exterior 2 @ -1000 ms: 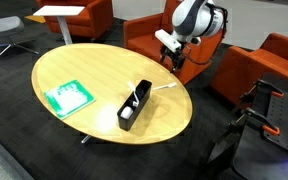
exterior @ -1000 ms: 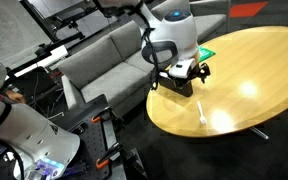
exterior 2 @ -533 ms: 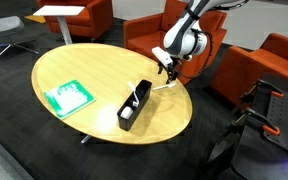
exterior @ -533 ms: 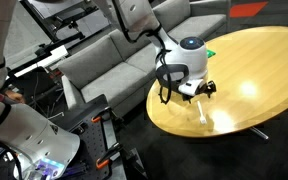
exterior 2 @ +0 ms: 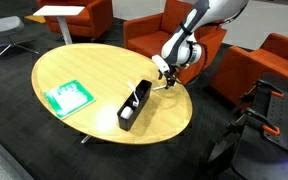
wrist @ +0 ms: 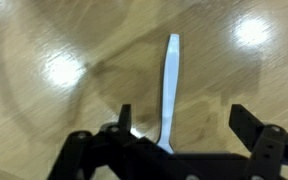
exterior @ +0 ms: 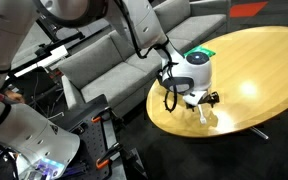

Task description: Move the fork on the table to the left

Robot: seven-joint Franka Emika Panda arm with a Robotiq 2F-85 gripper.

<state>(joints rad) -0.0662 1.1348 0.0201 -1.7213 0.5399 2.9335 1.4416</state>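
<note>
The fork (wrist: 170,85) is a thin whitish plastic sliver lying flat on the glossy light wood table (wrist: 44,60). In the wrist view its handle points away and its near end runs under the gripper body. My gripper (wrist: 184,125) is open, its two dark fingers standing on either side of the fork, close above the table top. In an exterior view the gripper (exterior: 202,99) hangs low over the fork (exterior: 203,116) near the table edge. In an exterior view the gripper (exterior 2: 164,76) sits at the table's far rim, and the fork (exterior 2: 162,87) shows faintly below it.
A black rectangular box (exterior 2: 134,105) stands on the table close to the gripper. A green flat card (exterior 2: 68,96) lies further along the table, also seen in an exterior view (exterior: 206,51). A grey sofa (exterior: 104,60) and orange armchairs (exterior 2: 274,70) surround the table (exterior 2: 84,75).
The arm has swung down and forward over the table edge. The open gripper has lowered from above the rim to just over the fork.
</note>
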